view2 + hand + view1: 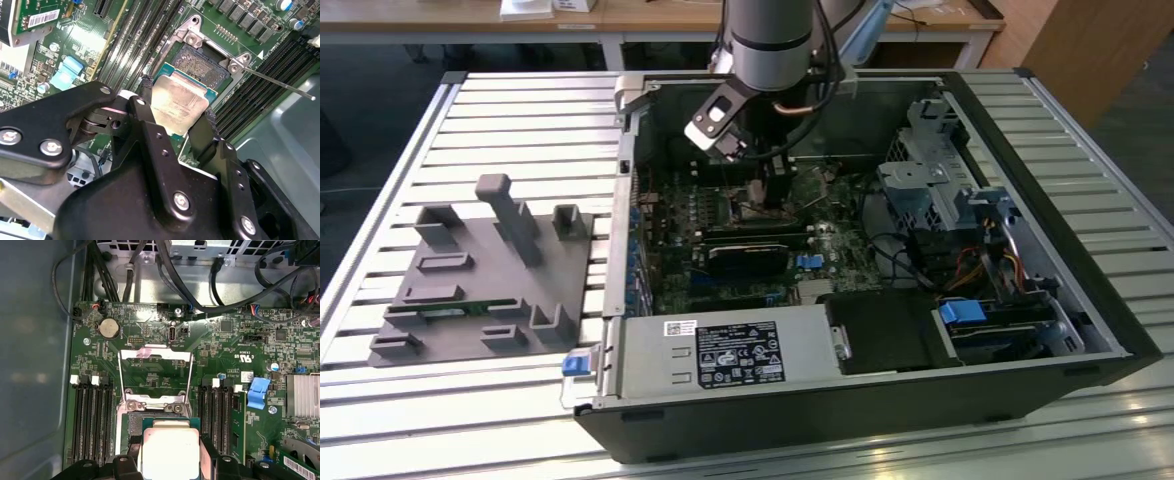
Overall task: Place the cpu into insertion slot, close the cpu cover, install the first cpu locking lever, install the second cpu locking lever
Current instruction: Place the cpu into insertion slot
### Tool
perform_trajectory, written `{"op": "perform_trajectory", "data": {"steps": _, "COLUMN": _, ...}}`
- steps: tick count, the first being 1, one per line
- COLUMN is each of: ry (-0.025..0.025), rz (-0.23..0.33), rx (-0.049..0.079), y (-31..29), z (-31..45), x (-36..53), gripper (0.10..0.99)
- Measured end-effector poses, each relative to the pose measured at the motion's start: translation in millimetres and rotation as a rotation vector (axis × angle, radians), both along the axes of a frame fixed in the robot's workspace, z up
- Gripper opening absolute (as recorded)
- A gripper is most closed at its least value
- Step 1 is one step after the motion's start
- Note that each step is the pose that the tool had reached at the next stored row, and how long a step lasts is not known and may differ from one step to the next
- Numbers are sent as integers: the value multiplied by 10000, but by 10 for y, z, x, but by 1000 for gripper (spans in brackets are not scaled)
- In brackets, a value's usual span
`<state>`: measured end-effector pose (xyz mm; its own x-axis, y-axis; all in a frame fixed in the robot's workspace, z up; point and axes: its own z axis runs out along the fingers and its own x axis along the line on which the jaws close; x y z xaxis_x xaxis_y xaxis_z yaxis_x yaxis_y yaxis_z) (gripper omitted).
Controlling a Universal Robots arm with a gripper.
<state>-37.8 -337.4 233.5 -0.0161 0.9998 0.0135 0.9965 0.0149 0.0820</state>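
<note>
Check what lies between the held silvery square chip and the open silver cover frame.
First wrist view: a two-screw metal hinge bar and a strip of the dark square socket.

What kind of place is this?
Probably a robot lab or workshop: a grey robot arm, holding a silvery square chip, reaches into an open black computer case on a slatted metal table, with wooden desks behind.
</note>
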Motion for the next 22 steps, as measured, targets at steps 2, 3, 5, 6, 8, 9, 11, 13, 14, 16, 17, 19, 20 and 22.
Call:
{"op": "perform_trajectory", "data": {"steps": 2, "ry": -1, "rz": 15, "rx": 5, "y": 0, "z": -13, "x": -2, "gripper": 541}}
{"op": "perform_trajectory", "data": {"steps": 3, "ry": -1, "rz": 22, "rx": 5, "y": 0, "z": -18, "x": -2, "gripper": 541}}
{"op": "perform_trajectory", "data": {"steps": 5, "ry": 0, "rz": 25, "rx": 6, "y": 1, "z": -27, "x": -2, "gripper": 541}}
{"op": "perform_trajectory", "data": {"steps": 6, "ry": 0, "rz": 25, "rx": 5, "y": 1, "z": -30, "x": -2, "gripper": 541}}
{"op": "perform_trajectory", "data": {"steps": 8, "ry": 0, "rz": 25, "rx": 6, "y": 3, "z": -38, "x": -2, "gripper": 541}}
{"op": "perform_trajectory", "data": {"steps": 9, "ry": 0, "rz": 25, "rx": 6, "y": 3, "z": -42, "x": -2, "gripper": 541}}
{"op": "perform_trajectory", "data": {"steps": 11, "ry": 0, "rz": 25, "rx": 6, "y": 4, "z": -49, "x": -2, "gripper": 541}}
{"op": "perform_trajectory", "data": {"steps": 13, "ry": 0, "rz": 25, "rx": 6, "y": 5, "z": -55, "x": -2, "gripper": 541}}
{"op": "perform_trajectory", "data": {"steps": 14, "ry": 0, "rz": 25, "rx": 7, "y": 5, "z": -59, "x": -2, "gripper": 541}}
{"op": "perform_trajectory", "data": {"steps": 16, "ry": 0, "rz": 25, "rx": 5, "y": 5, "z": -64, "x": -2, "gripper": 541}}
{"op": "perform_trajectory", "data": {"steps": 17, "ry": 1, "rz": 25, "rx": 4, "y": 5, "z": -66, "x": -2, "gripper": 541}}
{"op": "perform_trajectory", "data": {"steps": 19, "ry": 0, "rz": 25, "rx": 7, "y": 6, "z": -71, "x": -2, "gripper": 541}}
{"op": "perform_trajectory", "data": {"steps": 20, "ry": 0, "rz": 25, "rx": 6, "y": 6, "z": -73, "x": -2, "gripper": 541}}
{"op": "perform_trajectory", "data": {"steps": 22, "ry": 0, "rz": 25, "rx": 4, "y": 11, "z": -86, "x": -2, "gripper": 541}}
